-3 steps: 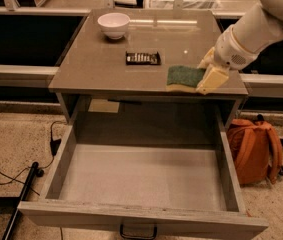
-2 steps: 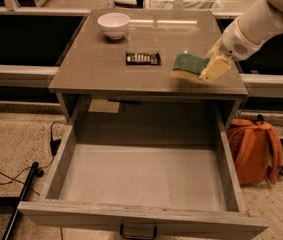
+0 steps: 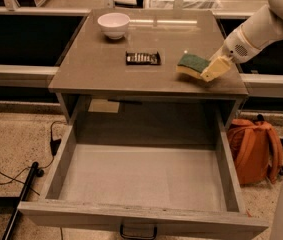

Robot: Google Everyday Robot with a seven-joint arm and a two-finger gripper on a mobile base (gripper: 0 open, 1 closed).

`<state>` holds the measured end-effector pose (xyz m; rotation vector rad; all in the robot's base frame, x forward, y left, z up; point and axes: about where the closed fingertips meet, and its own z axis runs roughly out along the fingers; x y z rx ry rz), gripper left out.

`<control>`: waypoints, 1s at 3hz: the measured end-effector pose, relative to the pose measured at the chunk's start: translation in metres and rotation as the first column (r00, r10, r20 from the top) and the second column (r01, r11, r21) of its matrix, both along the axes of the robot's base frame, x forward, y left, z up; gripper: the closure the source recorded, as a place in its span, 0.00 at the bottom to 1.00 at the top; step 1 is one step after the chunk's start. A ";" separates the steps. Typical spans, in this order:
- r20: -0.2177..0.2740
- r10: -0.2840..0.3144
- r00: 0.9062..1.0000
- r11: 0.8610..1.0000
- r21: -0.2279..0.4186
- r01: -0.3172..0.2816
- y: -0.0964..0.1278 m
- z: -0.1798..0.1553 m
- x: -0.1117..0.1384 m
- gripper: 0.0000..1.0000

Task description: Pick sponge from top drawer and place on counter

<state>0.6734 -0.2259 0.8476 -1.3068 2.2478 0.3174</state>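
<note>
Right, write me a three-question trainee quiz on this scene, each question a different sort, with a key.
1. True or false: the sponge lies inside the top drawer.
2. What stands near the far left corner of the counter? A) a white bowl B) a mug C) a plate
3. In a few words: where is the gripper?

Key
1. False: it is up at the counter, and the top drawer holds nothing that shows.
2. A
3. At the sponge's right end, over the right side of the counter, letting go of the sponge.

Tilted sponge [image 3: 192, 64] at end effector [image 3: 215, 69], over counter [image 3: 111, 69]
</note>
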 end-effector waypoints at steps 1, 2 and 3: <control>-0.013 0.037 0.999 0.997 0.075 -0.036 0.002 -0.015 -0.002 0.13; 0.035 0.131 0.991 0.983 0.129 -0.134 0.009 -0.016 -0.010 0.00; 0.108 0.229 0.967 0.965 0.104 -0.240 -0.002 -0.008 -0.029 0.00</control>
